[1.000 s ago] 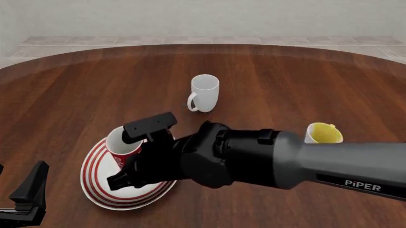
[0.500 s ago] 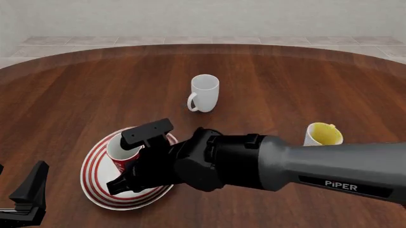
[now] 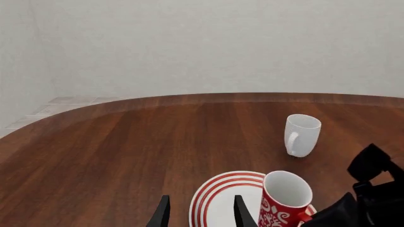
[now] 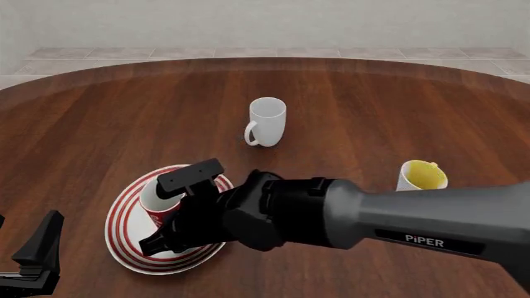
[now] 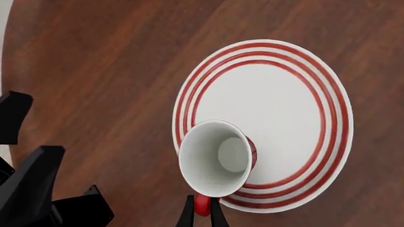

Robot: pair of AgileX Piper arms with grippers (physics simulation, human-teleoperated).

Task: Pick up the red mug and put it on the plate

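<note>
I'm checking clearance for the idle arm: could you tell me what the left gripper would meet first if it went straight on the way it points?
Most likely the plate: its near rim lies right ahead of the open left gripper, with the red mug just beyond and to one side. Depth is unclear.

Small red cylindrical mug (image 4: 160, 202): lower body hidden behind black right gripper (image 4: 178, 208) in front view. Large white red-ringed plate (image 4: 124, 214): 3 o'clock portion covered by arm. Black left gripper (image 4: 37, 254): cut off at bottom edge.
</note>
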